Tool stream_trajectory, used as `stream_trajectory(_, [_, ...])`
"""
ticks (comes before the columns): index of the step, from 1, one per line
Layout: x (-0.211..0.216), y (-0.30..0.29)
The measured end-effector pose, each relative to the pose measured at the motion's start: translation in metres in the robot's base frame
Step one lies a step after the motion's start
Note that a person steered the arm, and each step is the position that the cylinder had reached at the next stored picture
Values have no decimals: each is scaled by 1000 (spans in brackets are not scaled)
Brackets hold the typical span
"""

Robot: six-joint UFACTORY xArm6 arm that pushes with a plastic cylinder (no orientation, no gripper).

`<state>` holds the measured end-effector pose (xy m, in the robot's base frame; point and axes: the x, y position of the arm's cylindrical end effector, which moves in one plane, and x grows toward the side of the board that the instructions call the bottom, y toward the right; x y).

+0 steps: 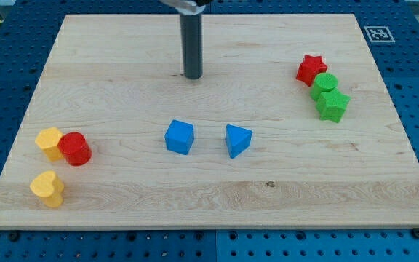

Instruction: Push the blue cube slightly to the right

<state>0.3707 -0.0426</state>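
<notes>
The blue cube sits near the middle of the wooden board. A blue triangular block lies just to its right, with a small gap between them. My tip is toward the view's top from the cube, slightly to the right of it and well apart from it. It touches no block.
A red star, a green cylinder and a green star cluster at the view's right. A yellow hexagon, a red cylinder and a yellow heart lie at the left.
</notes>
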Motion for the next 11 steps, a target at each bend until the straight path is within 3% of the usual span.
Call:
stream_trajectory(3, [81, -31])
stream_trajectory(5, [90, -31])
stream_trajectory(10, [184, -31])
stream_trajectory(11, [198, -54])
